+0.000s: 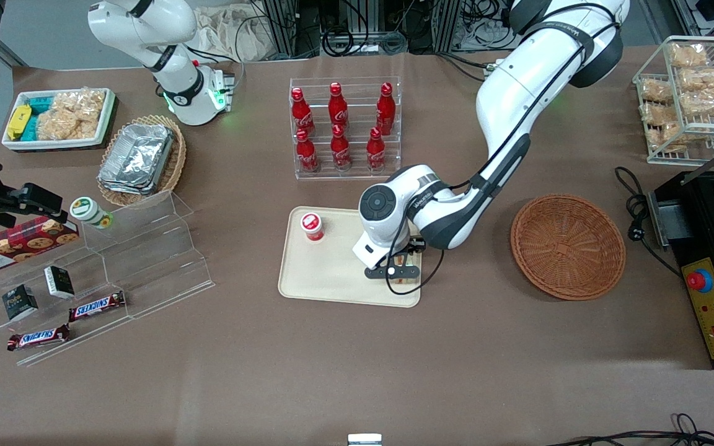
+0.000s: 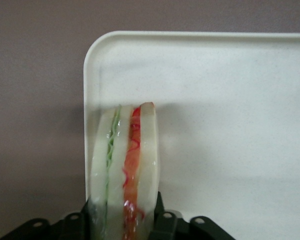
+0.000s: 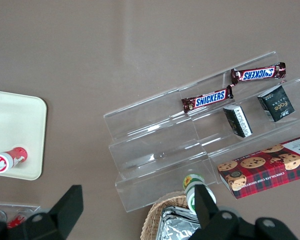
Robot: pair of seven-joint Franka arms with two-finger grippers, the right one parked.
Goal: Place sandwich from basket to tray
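The sandwich (image 2: 125,165), pale bread with green and red-orange layers, stands on edge between my gripper's fingers (image 2: 158,207). My left gripper (image 1: 401,271) is shut on it, low over the corner of the cream tray (image 1: 332,275) nearest the basket and the front camera. Whether the sandwich rests on the tray (image 2: 230,100) I cannot tell. In the front view the wrist hides most of the sandwich. The round reddish-brown basket (image 1: 568,246) sits beside the tray, toward the working arm's end, with nothing in it.
A small red-capped cup (image 1: 312,226) stands on the tray. A clear rack of red bottles (image 1: 341,130) is farther from the front camera. Clear steps with snacks (image 1: 103,272) and an oval basket of foil trays (image 1: 141,158) lie toward the parked arm's end.
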